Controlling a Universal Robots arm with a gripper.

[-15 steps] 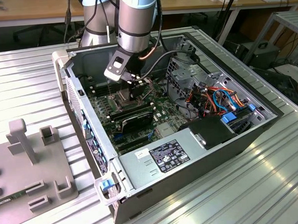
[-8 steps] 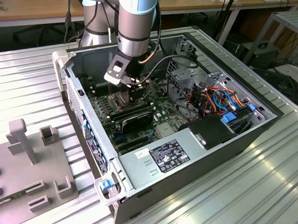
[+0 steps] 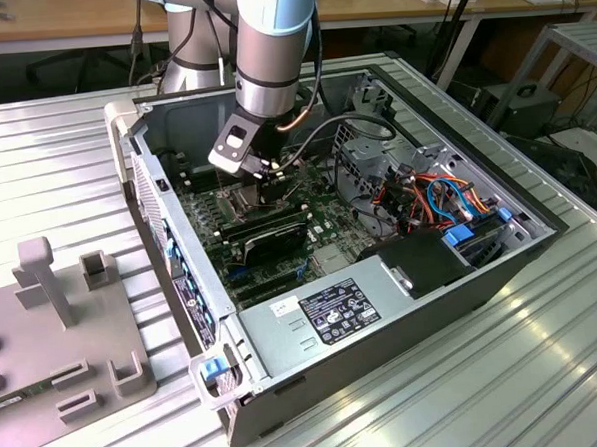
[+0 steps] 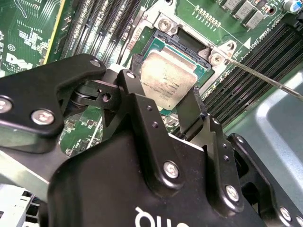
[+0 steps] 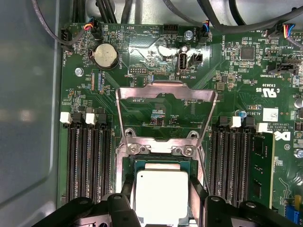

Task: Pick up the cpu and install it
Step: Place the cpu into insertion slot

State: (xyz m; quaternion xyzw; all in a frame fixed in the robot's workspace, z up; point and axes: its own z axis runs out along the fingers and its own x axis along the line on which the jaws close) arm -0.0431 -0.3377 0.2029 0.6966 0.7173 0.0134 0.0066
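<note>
The cpu [image 4: 168,78] [image 5: 161,189], a square chip with a dull silver top, lies level in or just over the dark socket [image 4: 187,43] on the green motherboard. My gripper [image 4: 163,87] [image 5: 162,203] [image 3: 272,190] hangs straight above it, inside the open computer case [image 3: 539,226]. One black finger [image 4: 190,109] presses on one edge of the chip and the other finger [image 4: 134,64] on the opposite edge, so the gripper is shut on it. The socket's hinged metal frame [image 5: 165,94] stands swung open. Its thin lever [image 4: 265,79] sticks out to the side.
Rows of memory slots [image 5: 87,161] flank the socket, and one stick [image 5: 262,165] sits in the outer row. In the exterior view, cables [image 3: 432,191] and a power supply [image 3: 333,312] fill the case's right part. A grey fixture [image 3: 74,335] stands at that view's left.
</note>
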